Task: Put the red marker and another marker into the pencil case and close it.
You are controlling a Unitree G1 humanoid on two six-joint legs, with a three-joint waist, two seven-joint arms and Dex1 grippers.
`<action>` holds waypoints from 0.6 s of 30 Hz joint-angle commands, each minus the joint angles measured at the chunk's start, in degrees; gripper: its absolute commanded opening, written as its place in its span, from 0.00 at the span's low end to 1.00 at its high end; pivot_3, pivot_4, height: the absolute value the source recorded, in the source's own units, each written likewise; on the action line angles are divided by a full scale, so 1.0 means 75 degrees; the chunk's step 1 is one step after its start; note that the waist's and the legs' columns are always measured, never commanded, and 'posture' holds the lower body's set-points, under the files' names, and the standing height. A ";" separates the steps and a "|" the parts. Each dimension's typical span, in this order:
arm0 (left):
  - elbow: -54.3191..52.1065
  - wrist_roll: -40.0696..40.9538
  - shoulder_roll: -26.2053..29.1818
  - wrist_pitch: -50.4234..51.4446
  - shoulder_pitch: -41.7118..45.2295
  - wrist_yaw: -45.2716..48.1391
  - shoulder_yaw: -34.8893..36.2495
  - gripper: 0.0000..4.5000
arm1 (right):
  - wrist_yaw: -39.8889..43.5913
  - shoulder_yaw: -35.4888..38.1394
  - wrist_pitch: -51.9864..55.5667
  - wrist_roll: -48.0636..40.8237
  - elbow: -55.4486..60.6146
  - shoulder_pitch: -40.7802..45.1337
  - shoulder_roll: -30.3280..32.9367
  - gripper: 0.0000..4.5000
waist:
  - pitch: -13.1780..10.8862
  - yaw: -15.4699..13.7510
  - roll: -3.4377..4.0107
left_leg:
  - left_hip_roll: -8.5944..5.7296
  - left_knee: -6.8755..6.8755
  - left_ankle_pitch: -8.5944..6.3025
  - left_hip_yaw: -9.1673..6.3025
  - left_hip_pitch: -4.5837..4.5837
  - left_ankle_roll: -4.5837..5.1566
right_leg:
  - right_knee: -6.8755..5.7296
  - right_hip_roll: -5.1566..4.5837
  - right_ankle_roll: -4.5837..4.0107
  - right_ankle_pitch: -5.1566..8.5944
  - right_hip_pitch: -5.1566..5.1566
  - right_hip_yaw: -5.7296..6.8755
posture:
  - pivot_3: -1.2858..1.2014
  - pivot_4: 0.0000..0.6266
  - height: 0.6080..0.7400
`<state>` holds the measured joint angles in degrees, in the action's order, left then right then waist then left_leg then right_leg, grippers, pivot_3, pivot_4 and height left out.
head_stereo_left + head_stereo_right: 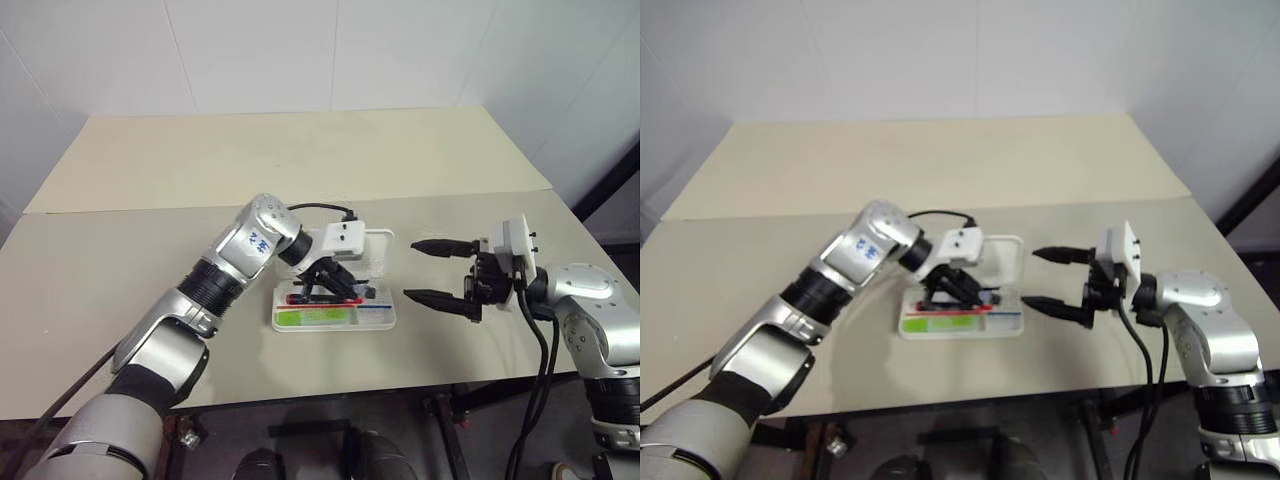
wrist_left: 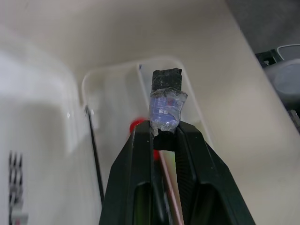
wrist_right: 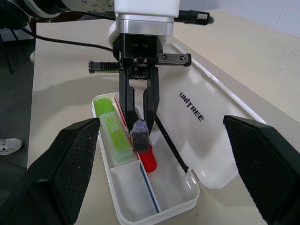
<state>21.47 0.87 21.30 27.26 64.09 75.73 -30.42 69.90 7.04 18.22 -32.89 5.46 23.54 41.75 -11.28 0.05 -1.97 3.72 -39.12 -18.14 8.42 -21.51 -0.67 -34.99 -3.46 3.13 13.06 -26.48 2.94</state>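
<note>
- On the beige worktop [image 1: 130, 260], near its front edge, the white pencil case [image 3: 154, 208] lies open, its lid [image 3: 211, 136] laid flat beside the tray with "UNITREE" printed on the inside.
- Inside the tray, the light-green marker [image 3: 114, 136] lies along the outer long wall, in the longer compartment.
- Beside it, toward the hinge, lies the red marker [image 3: 148, 159], its bright red cap end near the short divider across the tray.
- A thin blue stripe [image 3: 149, 189] runs along the tray floor past the divider.
- Left hand [image 3: 139, 123] hangs over the tray, pointing down into it, with its two black fingers [image 2: 136, 173] drawn narrow on a small dark grey stub [image 2: 165, 112] that has a band of clear bluish wrap around it.
- That stub sits just above the red marker's cap; whether it touches the marker I cannot tell.
- Right hand [image 1: 440, 272] hovers above the worktop just to the right of the case, pointing toward it, its fingers spread wide and holding nothing.
- A black cable [image 1: 318, 208] loops from the left wrist over the worktop behind the case.
</note>
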 commanded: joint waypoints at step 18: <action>-0.0271 -0.0703 -0.0561 0.0255 -0.0315 -0.0420 -0.0409 0.07 | -0.0315 0.0273 0.0291 -0.0389 0.0751 -0.0268 0.0079 1.00 | 0.0000 0.0001 0.0000 | -0.0002 -0.0002 -0.0002 -0.0004 0.0001 0.0008 | -0.0005 -0.0001 0.0001 -0.0001 0.0001 -0.0002 | 0.52 0.24 1.00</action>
<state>20.59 -3.91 17.84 29.79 61.55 73.23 -33.67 67.82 7.21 20.27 -34.51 8.96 21.60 41.78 -11.28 0.06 -1.97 3.71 -39.14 -18.18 8.39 -21.50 -0.58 -35.02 -3.47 3.14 13.05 -26.47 2.93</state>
